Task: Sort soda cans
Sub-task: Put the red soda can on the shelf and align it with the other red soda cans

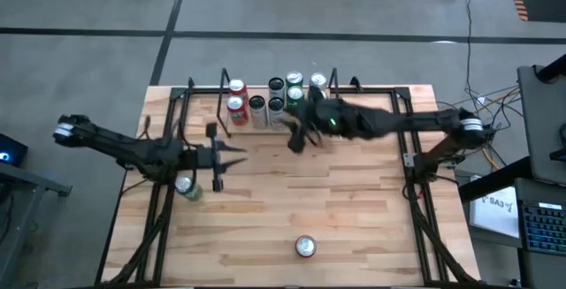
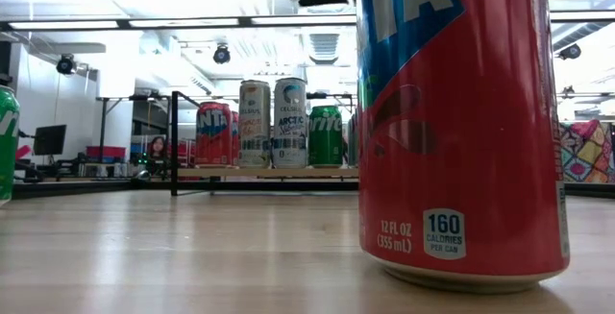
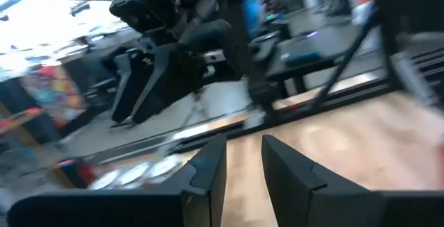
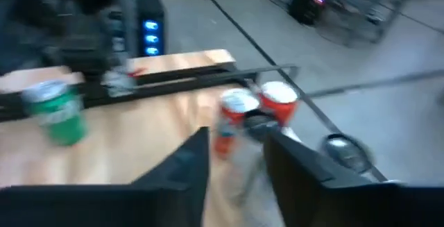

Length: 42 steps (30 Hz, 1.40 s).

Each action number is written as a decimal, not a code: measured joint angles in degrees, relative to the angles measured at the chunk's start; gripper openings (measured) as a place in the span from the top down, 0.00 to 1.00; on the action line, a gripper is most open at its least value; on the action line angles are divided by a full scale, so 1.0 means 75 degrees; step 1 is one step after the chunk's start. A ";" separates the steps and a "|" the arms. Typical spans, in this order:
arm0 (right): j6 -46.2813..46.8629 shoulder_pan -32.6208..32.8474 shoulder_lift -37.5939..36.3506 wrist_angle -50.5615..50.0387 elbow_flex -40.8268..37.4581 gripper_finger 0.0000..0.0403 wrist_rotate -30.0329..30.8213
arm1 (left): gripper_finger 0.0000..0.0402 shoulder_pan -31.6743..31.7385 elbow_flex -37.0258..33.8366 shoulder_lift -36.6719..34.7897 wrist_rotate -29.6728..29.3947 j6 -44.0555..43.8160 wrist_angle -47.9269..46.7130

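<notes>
Wooden table (image 1: 354,218), butcher-block top, framed by a dark metal rail. Soda cans, main group (image 1: 274,99): clustered along the far edge near the middle, upright, close together or touching. Within it, two red cans (image 1: 236,97) at the left end, one behind the other; next a silver-white can (image 1: 256,109); then dark-topped silver-white cans (image 1: 276,95); a green can (image 1: 294,95) toward the right end, partly covered by the right arm. Green can, separate (image 1: 185,187): upright at the left side of the table, just beside and near of the left arm. Red can, separate (image 1: 305,247): upright at the near edge, middle of the table, well apart from all others; it fills the low view (image 2: 456,122) close to the camera. Left gripper (image 1: 232,153): over the left-middle of the table, pointing right, fingers (image 3: 208,175) drawn close with a narrow gap, nothing between them. Right gripper (image 1: 297,139): just near of the far group, fingers (image 4: 187,168) parted with a visible gap, holding nothing; the two red cans (image 4: 257,112) lie beyond its tips.
</notes>
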 joint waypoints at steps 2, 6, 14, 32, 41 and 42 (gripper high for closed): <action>0.0059 -0.0407 0.0376 -0.0488 0.0689 0.75 -0.0002 | 0.81 0.0363 -0.0033 -0.0378 0.0001 0.0146 -0.0343; 0.0058 -0.1226 0.1277 -0.1733 0.2050 0.94 -0.0268 | 0.81 0.1169 -0.0062 -0.0963 0.0070 0.0430 -0.0815; 0.0124 -0.2399 0.3108 -0.3490 0.4513 0.97 -0.1539 | 0.81 0.2121 -0.0224 -0.1660 0.0067 0.0572 -0.1871; -0.0159 -0.2831 0.4599 -0.4545 0.6345 0.97 -0.1611 | 0.81 0.2277 -0.0467 -0.2347 0.0007 0.1162 -0.1956; -0.0284 -0.2127 0.3552 -0.5048 0.6347 0.97 -0.1703 | 0.81 0.2281 -0.0437 -0.2289 0.0350 0.1130 -0.1922; -0.0280 -0.1932 0.3351 -0.5297 0.6351 0.97 -0.1818 | 0.81 0.2285 -0.0422 -0.2257 0.0723 0.1111 -0.1916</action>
